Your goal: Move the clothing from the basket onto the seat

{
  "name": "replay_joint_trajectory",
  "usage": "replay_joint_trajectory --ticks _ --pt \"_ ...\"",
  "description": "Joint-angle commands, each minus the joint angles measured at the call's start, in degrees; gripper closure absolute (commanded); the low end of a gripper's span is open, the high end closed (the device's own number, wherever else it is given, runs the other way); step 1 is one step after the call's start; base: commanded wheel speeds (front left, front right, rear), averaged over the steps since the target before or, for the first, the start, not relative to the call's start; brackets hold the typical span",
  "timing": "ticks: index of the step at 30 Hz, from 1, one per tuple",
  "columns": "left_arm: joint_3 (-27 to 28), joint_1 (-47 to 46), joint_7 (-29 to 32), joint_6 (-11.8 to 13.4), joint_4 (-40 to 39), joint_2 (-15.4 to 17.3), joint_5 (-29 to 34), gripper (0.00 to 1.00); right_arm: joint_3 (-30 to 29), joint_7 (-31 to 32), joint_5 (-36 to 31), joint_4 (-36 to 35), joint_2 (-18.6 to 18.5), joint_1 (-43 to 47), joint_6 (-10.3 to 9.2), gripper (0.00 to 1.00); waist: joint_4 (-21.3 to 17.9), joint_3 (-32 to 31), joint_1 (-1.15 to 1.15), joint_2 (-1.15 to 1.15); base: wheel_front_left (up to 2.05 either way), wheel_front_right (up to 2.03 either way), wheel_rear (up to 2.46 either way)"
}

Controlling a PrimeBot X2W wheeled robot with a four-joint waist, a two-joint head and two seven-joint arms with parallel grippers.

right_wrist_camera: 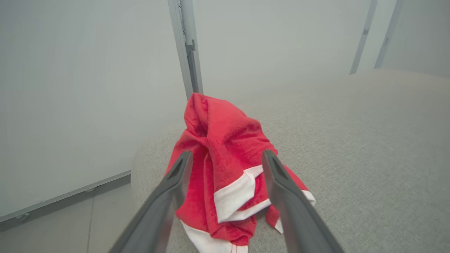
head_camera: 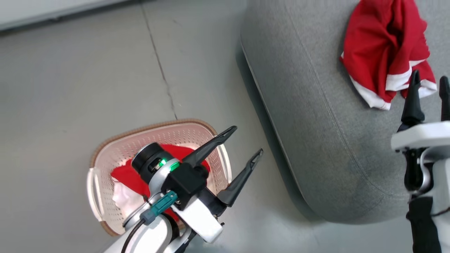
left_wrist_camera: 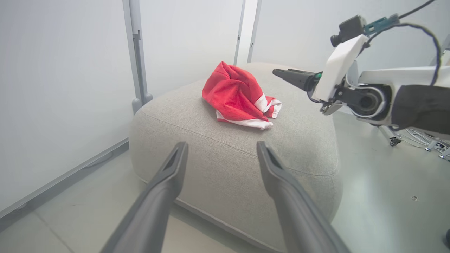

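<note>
One red garment with white trim (head_camera: 379, 45) lies crumpled on the grey seat (head_camera: 316, 123). My right gripper (head_camera: 430, 80) stands open just short of its white hem and holds nothing. In the right wrist view the garment (right_wrist_camera: 218, 140) rests on the seat (right_wrist_camera: 369, 140) between and beyond the open right gripper (right_wrist_camera: 227, 156). More red clothing (head_camera: 126, 177) lies in the cream basket (head_camera: 147, 125) on the floor. My left gripper (head_camera: 246, 140) hangs open and empty above the basket's right side, pointing toward the seat. The left wrist view shows the open left gripper (left_wrist_camera: 222, 146), the seat (left_wrist_camera: 309, 147), the garment (left_wrist_camera: 235, 95) and the right gripper (left_wrist_camera: 277, 72).
Grey floor (head_camera: 88, 77) with a thin seam (head_camera: 161, 70) runs between basket and seat. A pale wall with a baseboard (head_camera: 52, 14) lies beyond the basket. White panels with metal posts (left_wrist_camera: 135, 52) stand behind the seat, and a wheeled stand (left_wrist_camera: 393, 140) is off to its side.
</note>
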Motion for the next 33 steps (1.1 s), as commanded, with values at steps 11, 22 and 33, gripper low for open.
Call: replay_joint_trajectory --ticks 11,22,33 --pt "3.03 6.74 -4.48 5.31 4.18 -1.94 -3.66 0.00 5.43 2.85 -0.82 -16.49 0.99 15.09 0.01 0.00 10.79 -13.34 0.00 0.00 0.00 0.00 0.00" --pt "8.47 10.98 -6.78 9.70 6.80 -2.52 -8.34 0.00 9.08 10.28 -1.04 -31.00 1.32 25.55 0.01 0.00 18.38 -19.93 0.00 0.00 0.00 0.00 0.00" --pt "16.73 14.35 -8.61 14.49 7.14 0.31 -12.00 0.00 9.79 14.75 -1.58 -35.01 1.32 29.57 0.01 0.00 22.90 -23.22 0.00 0.00 0.00 0.00 0.00"
